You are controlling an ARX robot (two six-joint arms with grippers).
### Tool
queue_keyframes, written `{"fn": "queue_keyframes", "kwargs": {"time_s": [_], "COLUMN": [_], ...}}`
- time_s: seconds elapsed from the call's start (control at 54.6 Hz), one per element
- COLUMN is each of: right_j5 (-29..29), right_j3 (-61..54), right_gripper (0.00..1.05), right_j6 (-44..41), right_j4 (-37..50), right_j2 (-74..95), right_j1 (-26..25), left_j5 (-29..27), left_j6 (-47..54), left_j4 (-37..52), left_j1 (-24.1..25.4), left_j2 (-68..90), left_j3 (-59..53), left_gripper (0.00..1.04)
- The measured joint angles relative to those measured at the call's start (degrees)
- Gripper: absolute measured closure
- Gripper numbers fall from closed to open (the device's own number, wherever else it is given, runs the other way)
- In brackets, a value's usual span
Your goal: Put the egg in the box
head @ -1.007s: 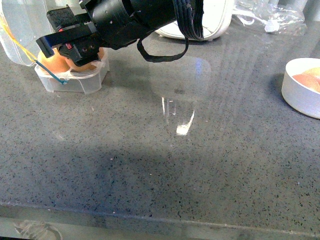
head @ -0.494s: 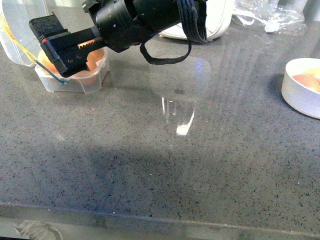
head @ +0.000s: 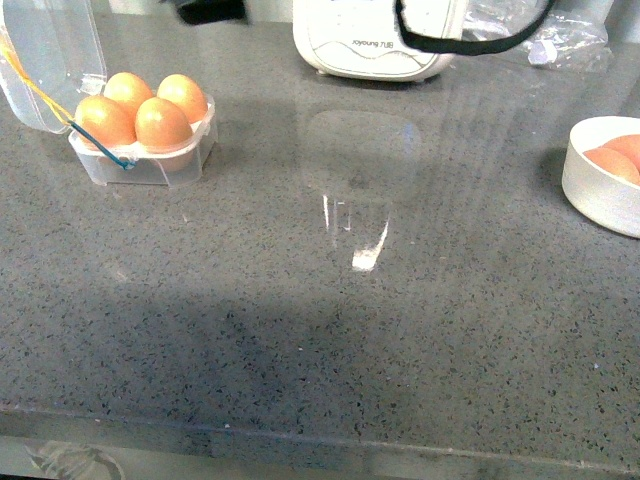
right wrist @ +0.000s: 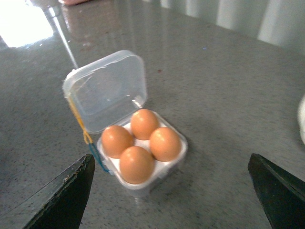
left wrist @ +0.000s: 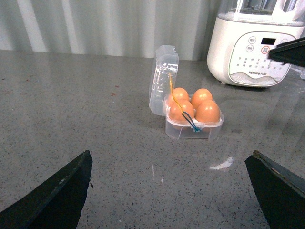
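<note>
The clear box point(head: 190, 157) stands at the far left of the grey counter with its lid point(head: 50, 50) open. All its cups hold orange-brown eggs point(head: 163, 123). The box with its eggs also shows in the left wrist view point(left wrist: 194, 129) and the right wrist view point(right wrist: 143, 183). My right gripper point(right wrist: 170, 193) is open and empty, above and apart from the box; only a dark bit of it point(head: 210, 10) shows at the top of the front view. My left gripper point(left wrist: 174, 188) is open and empty, well short of the box.
A round white bowl point(head: 590, 190) with more eggs stands at the right edge. A large white appliance point(head: 375, 40) with buttons stands at the back, a black part of my right arm hanging before it. Clear plastic wrap point(head: 560, 30) lies at the back right.
My right arm has risen away from the box and almost out of the front view. All the eggs in the box are now uncovered.
</note>
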Motion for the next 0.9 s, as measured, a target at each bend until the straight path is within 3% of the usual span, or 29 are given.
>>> {"fn": "queue_keyframes", "kwargs": {"time_s": [0.329, 0.439, 0.531, 0.641, 0.75, 0.897], "right_j5": [8.83, 12.22, 12.70, 12.55, 8.13, 10.36], "right_j3": [-19.58, -28.09, -32.17, -39.04, -47.84, -54.66], "right_gripper": [0.07, 0.07, 0.07, 0.07, 0.28, 0.54], "right_j6": [1.60, 2.10, 2.51, 4.37, 3.10, 2.38], "right_j4": [9.27, 12.20, 13.00, 13.84, 22.29, 21.35], "right_j2": [-15.65, -23.43, -27.19, -33.27, -39.93, -47.89], "right_j1": [-14.32, -23.67, -29.92, -40.79, -45.72, -43.50], "left_j5": [0.00, 0.00, 0.00, 0.00, 0.00, -0.02], "left_j6": [0.00, 0.00, 0.00, 0.00, 0.00, 0.00], "left_j4": [0.00, 0.00, 0.00, 0.00, 0.00, 0.00], "left_j1": [0.00, 0.00, 0.00, 0.00, 0.00, 0.00], "left_j2": [0.00, 0.00, 0.00, 0.00, 0.00, 0.00], "left_j3": [0.00, 0.00, 0.00, 0.00, 0.00, 0.00], "left_gripper": [0.07, 0.07, 0.07, 0.07, 0.07, 0.07]}}
